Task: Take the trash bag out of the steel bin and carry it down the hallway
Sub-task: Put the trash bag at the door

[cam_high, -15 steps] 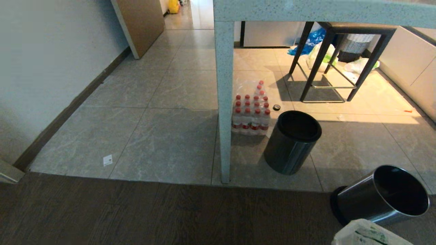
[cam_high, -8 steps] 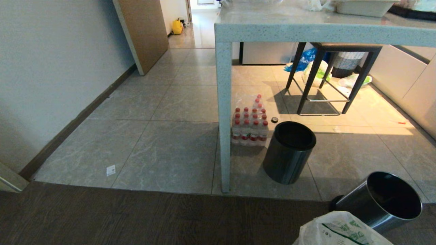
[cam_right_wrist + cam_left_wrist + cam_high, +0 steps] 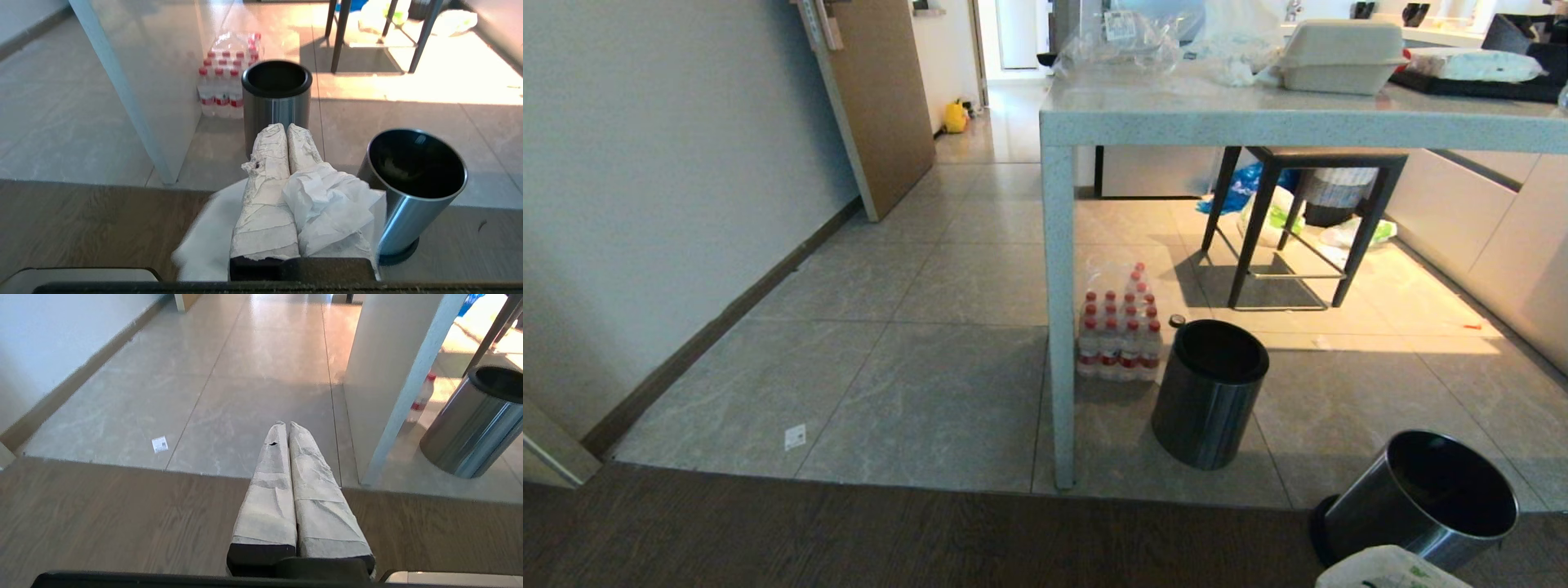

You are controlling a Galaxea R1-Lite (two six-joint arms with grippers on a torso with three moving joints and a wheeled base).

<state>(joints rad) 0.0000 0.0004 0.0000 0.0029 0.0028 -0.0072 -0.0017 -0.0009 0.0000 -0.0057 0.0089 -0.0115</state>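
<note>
The trash bag (image 3: 327, 200) is thin white crinkly plastic, bunched over the taped fingers of my right gripper (image 3: 287, 128), which is shut on it; the rest hangs below as a white blur. In the head view only the bag's top (image 3: 1388, 572), with green print, shows at the bottom right edge. The steel bin (image 3: 1421, 498) stands right beside the bag on its black base, its dark inside (image 3: 414, 163) open. My left gripper (image 3: 286, 424) is shut with nothing in it, above the wood floor. The hallway (image 3: 996, 122) opens at the back past a brown door.
A second steel bin (image 3: 1209, 392) stands by the leg (image 3: 1058, 327) of a grey stone table, next to a pack of red-capped bottles (image 3: 1119, 335). A black stool (image 3: 1290, 220) and loose bags lie beyond. A yellow bag (image 3: 956, 117) sits in the hallway. A wall runs along the left.
The head camera has tilted up: the whole scene slid down and the table top with its boxes came into view. The bag still shows at the bottom right edge.
</note>
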